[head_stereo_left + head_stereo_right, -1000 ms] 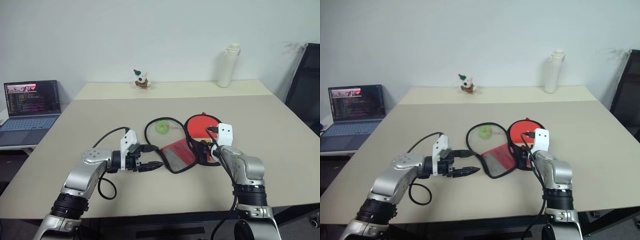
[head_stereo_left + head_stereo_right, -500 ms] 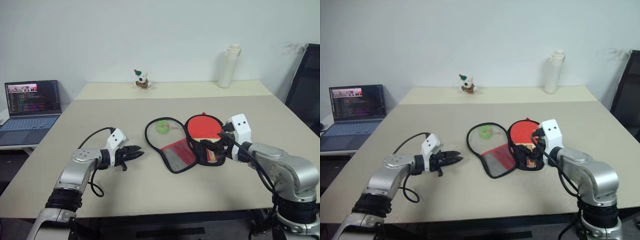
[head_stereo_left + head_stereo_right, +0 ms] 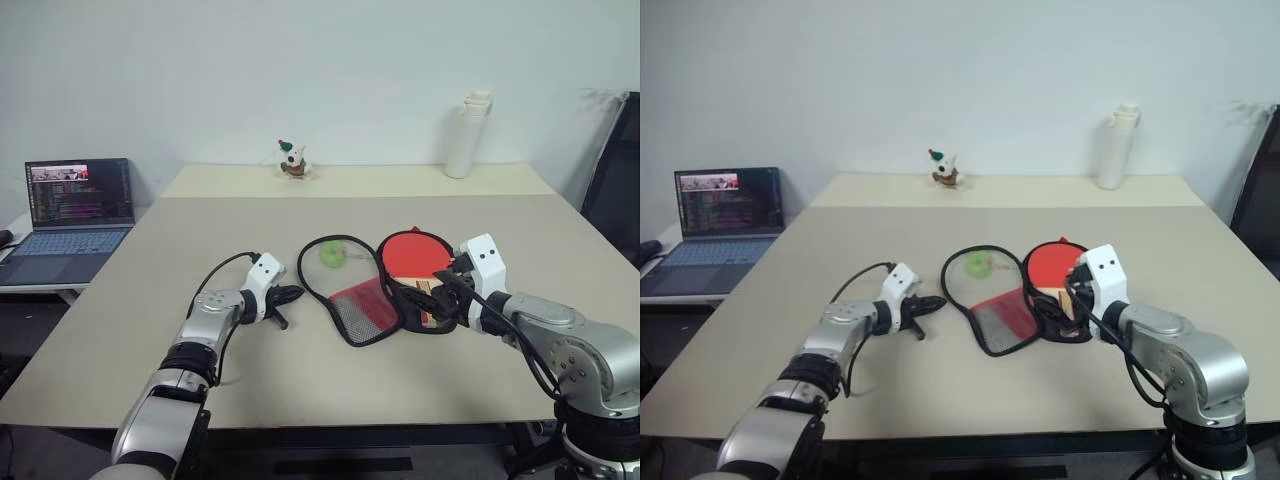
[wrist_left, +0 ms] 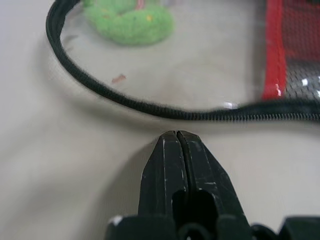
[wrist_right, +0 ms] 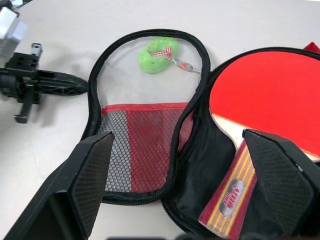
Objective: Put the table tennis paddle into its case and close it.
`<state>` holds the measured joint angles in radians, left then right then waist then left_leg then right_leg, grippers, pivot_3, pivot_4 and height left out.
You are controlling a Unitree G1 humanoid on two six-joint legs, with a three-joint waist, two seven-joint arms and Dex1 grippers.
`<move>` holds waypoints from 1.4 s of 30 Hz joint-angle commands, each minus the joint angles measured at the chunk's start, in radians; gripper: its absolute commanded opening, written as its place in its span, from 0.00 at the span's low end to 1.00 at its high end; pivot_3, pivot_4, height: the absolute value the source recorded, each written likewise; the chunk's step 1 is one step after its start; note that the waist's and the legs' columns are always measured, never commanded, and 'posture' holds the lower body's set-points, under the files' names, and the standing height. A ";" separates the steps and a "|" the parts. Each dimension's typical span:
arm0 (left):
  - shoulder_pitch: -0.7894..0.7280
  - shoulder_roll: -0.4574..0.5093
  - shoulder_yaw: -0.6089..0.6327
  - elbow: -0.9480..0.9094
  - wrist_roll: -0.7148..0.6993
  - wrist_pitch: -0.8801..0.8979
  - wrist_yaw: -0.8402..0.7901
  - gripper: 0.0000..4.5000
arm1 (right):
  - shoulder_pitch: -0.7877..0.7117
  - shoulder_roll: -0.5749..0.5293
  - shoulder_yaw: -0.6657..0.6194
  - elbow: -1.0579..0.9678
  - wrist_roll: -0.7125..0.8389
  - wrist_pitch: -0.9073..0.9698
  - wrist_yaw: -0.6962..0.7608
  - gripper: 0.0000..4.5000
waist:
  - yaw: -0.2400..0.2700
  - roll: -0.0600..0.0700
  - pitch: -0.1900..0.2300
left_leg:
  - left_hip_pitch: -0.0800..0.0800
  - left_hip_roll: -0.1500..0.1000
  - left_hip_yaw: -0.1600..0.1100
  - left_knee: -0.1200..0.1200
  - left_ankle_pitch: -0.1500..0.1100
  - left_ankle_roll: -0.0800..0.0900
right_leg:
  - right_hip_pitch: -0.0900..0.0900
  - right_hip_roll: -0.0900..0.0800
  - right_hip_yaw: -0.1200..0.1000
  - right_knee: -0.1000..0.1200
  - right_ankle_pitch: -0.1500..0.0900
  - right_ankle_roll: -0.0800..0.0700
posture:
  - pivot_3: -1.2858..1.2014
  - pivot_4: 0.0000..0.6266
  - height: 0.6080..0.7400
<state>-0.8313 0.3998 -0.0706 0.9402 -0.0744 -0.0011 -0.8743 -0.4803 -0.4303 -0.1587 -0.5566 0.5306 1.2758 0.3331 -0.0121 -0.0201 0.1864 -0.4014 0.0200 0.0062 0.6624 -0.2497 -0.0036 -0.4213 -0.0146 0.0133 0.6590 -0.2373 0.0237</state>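
Observation:
The case [image 3: 350, 297] lies open on the table, both halves flat. Its left half shows a red-and-black mesh pocket [image 5: 145, 142] and a green charm [image 5: 157, 55]. The table tennis paddle [image 5: 270, 95] lies in the black right half, red face up, striped handle [image 5: 230, 195] pointing toward me. My right gripper [image 3: 437, 297] hovers open just above the handle end and holds nothing. My left gripper [image 3: 290, 295] is shut and empty, low over the table, its tips [image 4: 176, 136] just short of the zip edge [image 4: 175, 112] of the case's left half.
A laptop [image 3: 75, 210] stands open on a side desk at the left. A white bottle [image 3: 465, 135] and a small toy figure [image 3: 293, 160] stand at the table's far edge. A black chair [image 3: 615, 180] is at the right.
My left gripper has shut and moved forward to the rim of the case's left half. My right gripper has drawn back and up from the paddle's handle, staying open.

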 commanded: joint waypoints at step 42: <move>-0.134 -0.175 0.053 -0.258 -0.082 0.049 -0.178 0.01 | -0.102 -0.212 -0.054 0.575 -0.039 -0.282 0.118 1.00 | -0.018 -0.002 0.001 | -0.010 -0.007 0.000 0.001 -0.001 0.002 | -0.004 -0.005 0.002 -0.010 0.007 0.003 | 0.52 0.24 1.00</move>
<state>-0.9730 0.2110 -0.0307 0.7995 -0.1177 0.0048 -1.0315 -0.5577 -0.6394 -0.2195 -0.0191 0.5168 1.0485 0.4359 -0.0298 -0.0223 0.1878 -0.4110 0.0128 0.0065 0.6630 -0.2508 -0.0012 -0.4251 -0.0195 0.0155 0.6487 -0.2300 0.0263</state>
